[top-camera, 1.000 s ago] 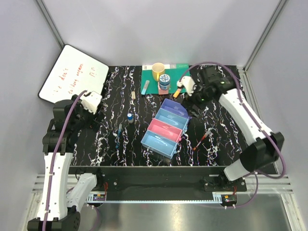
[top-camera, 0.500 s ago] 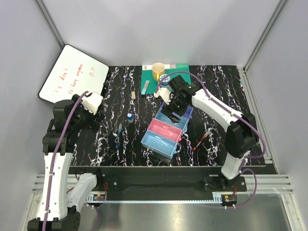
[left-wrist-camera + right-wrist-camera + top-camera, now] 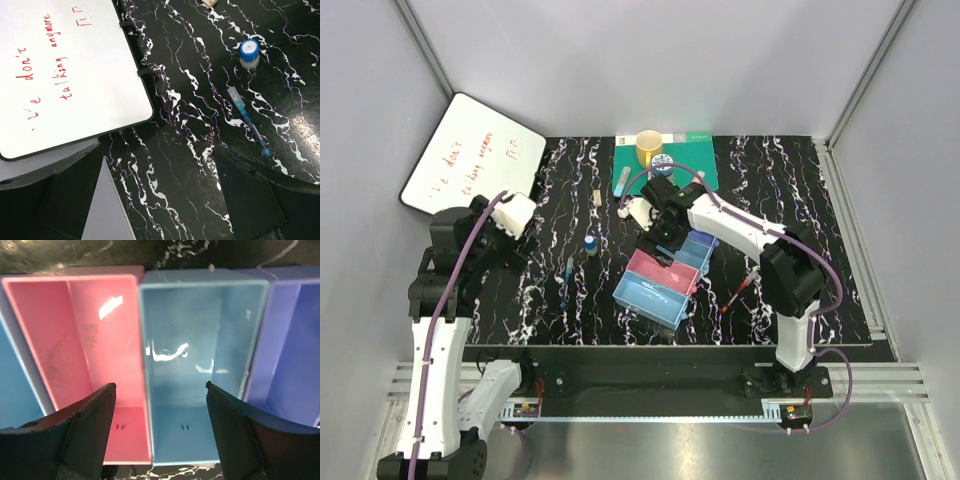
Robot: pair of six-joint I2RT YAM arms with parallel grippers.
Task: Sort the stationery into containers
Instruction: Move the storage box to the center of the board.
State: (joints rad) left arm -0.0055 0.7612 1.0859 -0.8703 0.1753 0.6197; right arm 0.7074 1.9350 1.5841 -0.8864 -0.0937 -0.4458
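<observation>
Top external view is showing the four joined trays sitting near the middle of the black marbled table (image 3: 770, 180). Nearest the arm bases, the near light blue tray (image 3: 648, 300) is lying at the front of the row, with the pink tray (image 3: 660, 270) touching it behind. The red pen (image 3: 740, 290) is lying on the table to the right of the trays, apart from them. The thin blue pen (image 3: 567, 275) is lying to their left, and the blue-capped bottle (image 3: 591, 243) is standing upright just beyond it.

The right gripper (image 3: 157, 390) is hovering above the row, its fingers standing apart and holding nothing. One finger is hanging over the pink tray, the other over the far light blue tray (image 3: 200, 365) and the purple tray (image 3: 295, 350).

The left gripper (image 3: 160, 165) is hanging over the table's left side, well away from the trays, its jaws spread wide around nothing.

Farther back, the beige eraser (image 3: 597, 200) is lying on the table. The teal marker (image 3: 622, 182) is resting at the left edge of the green mat (image 3: 700, 165). The round patterned tin (image 3: 663, 163) and the yellow cup (image 3: 649, 148) are sitting on that mat. The whiteboard (image 3: 470, 160) is lying at the far left corner.
</observation>
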